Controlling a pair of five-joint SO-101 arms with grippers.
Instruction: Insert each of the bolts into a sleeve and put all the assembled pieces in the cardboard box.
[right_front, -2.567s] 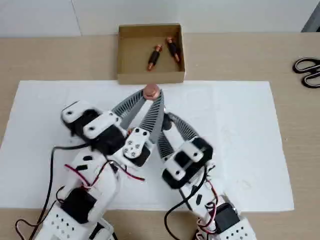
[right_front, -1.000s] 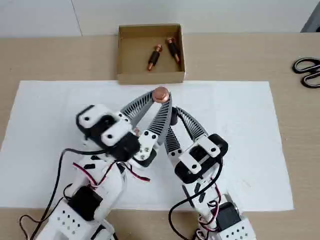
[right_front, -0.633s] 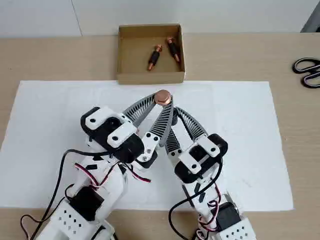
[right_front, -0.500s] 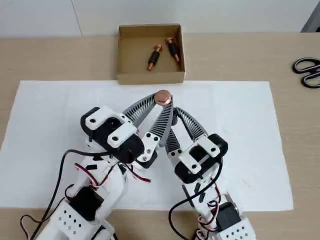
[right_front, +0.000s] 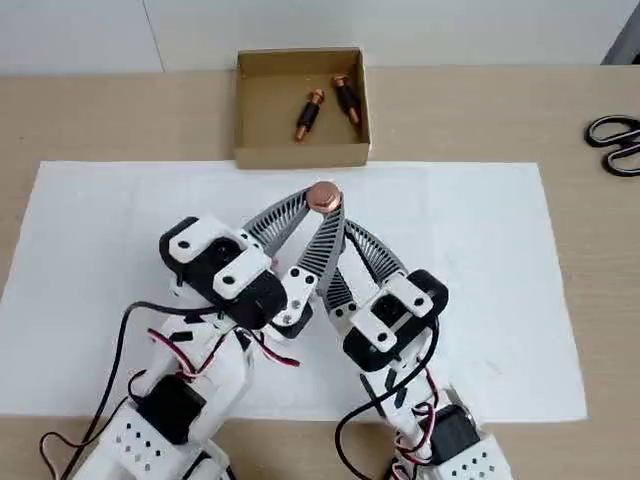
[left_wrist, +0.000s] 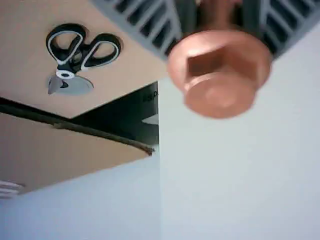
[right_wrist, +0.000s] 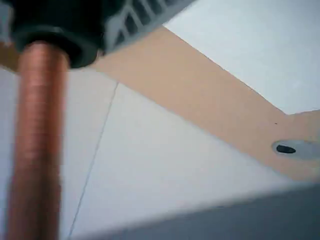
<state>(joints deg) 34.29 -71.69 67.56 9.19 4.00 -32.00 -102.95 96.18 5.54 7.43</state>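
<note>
Two assembled pieces (right_front: 308, 113) already lie inside the cardboard box (right_front: 252, 150), which sits toward the far edge of the table (right_front: 100, 110), just beyond the far edge of the white paper sheet (right_front: 500, 250). Judging by that, two thirds of the visible work is done, and the third piece is being put together in the air. Above the far middle of the sheet, close to the box's near wall, the two arms meet tip to tip. The left gripper (right_front: 318, 206) is clenched on the bolt (left_wrist: 220, 75) just behind its copper head, which points up toward the high camera. The right gripper (right_front: 342, 238) comes in from the other side and appears to be clamped on the black sleeve (right_wrist: 55, 30). In the right wrist view the threaded copper shank runs out of the sleeve's end, so the bolt looks to be at most partly inside the sleeve, though how fully it is seated cannot be told. What seems left is to finish seating this pair, hand it over to one gripper, carry it over the near wall and drop it beside the other two. No further loose bolts or sleeves can be seen on the sheet. A pair of scissors (right_front: 615, 143) lies by the table's right edge, well apart from the work.
</note>
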